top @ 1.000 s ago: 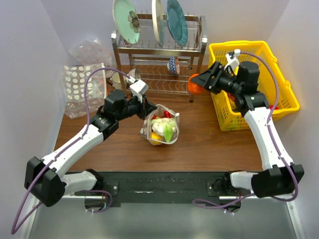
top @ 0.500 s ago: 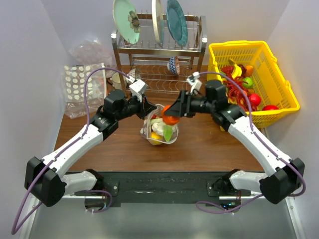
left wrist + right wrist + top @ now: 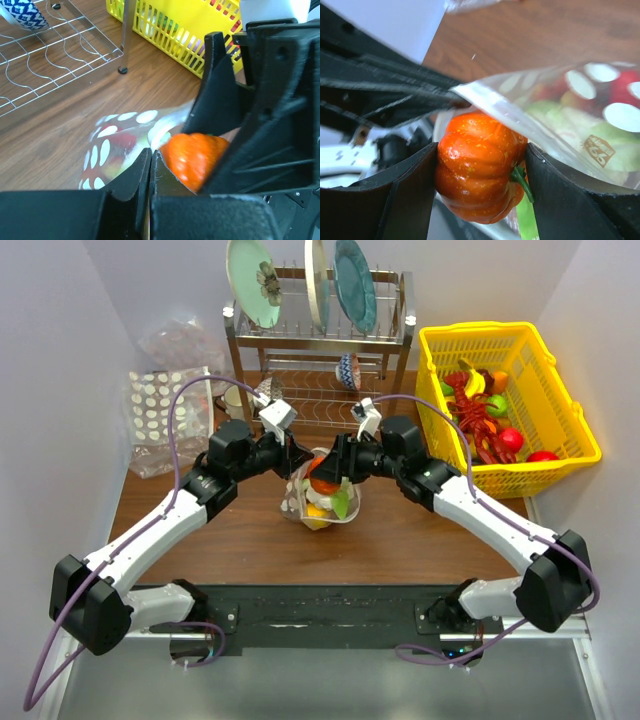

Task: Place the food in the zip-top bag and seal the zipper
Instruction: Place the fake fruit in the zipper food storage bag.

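Note:
The zip-top bag point(image 3: 325, 505) stands at the table's middle with yellow, green, red and white food inside. My left gripper point(image 3: 299, 462) is shut on the bag's left rim and holds the mouth up; its jaws point(image 3: 150, 156) press together on the clear film point(image 3: 120, 142). My right gripper point(image 3: 327, 472) is shut on an orange toy pumpkin point(image 3: 479, 167), which sits right at the bag's mouth. The clear zipper strip point(image 3: 492, 105) runs across just above the pumpkin. The left wrist view shows the pumpkin point(image 3: 192, 157) beside my left fingers.
A yellow basket point(image 3: 562, 455) with more toy food stands at the right. A metal dish rack point(image 3: 320, 345) with plates is behind the bag. A dotted clear pack point(image 3: 160, 420) and a wrinkly plastic sack point(image 3: 180, 340) lie at the back left.
My right arm has swung left from the basket with the pumpkin, down to the bag's mouth. The left gripper has kept its hold on the rim.

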You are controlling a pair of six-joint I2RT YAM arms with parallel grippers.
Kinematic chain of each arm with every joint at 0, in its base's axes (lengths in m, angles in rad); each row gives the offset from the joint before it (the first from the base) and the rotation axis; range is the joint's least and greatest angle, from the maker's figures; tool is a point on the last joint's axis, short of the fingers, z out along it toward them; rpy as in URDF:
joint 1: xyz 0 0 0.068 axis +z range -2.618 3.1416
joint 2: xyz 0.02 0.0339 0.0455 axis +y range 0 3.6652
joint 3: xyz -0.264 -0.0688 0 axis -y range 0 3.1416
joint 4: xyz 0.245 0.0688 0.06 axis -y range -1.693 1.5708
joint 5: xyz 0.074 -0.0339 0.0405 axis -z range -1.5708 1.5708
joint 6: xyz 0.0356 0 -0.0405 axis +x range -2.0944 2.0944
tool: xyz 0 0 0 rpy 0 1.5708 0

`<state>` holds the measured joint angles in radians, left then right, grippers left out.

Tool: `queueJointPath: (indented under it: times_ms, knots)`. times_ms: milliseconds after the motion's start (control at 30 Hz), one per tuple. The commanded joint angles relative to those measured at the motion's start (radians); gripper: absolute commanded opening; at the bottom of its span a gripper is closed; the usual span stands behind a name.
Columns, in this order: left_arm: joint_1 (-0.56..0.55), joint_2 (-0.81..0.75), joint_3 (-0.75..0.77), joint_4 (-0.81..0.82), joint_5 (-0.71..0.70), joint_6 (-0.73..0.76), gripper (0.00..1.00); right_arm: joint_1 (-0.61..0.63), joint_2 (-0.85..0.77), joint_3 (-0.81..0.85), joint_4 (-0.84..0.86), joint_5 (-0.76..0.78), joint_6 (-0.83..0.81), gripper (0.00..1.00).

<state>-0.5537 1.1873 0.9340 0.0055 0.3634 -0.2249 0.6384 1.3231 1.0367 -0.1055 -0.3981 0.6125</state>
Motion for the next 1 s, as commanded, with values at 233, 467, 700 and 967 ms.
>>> queueJointPath:
  times_ms: [233, 467, 700, 967]
  knots:
    - [0.009, 0.008, 0.028, 0.037, 0.000, -0.010, 0.00, 0.033, 0.033, -0.003, 0.210, 0.180, -0.071, 0.97]
    - [0.009, 0.015, 0.031, 0.030, -0.006, -0.010, 0.00, 0.032, -0.077, 0.042, 0.034, 0.222, -0.105, 0.94]
    - [0.011, 0.028, 0.039, 0.016, -0.021, -0.011, 0.00, 0.033, -0.186, 0.092, -0.212, 0.307, -0.163, 0.91]
    - [0.015, 0.029, 0.042, 0.010, -0.029, -0.011, 0.00, 0.033, -0.246, 0.028, -0.361, 0.413, -0.178, 0.71]
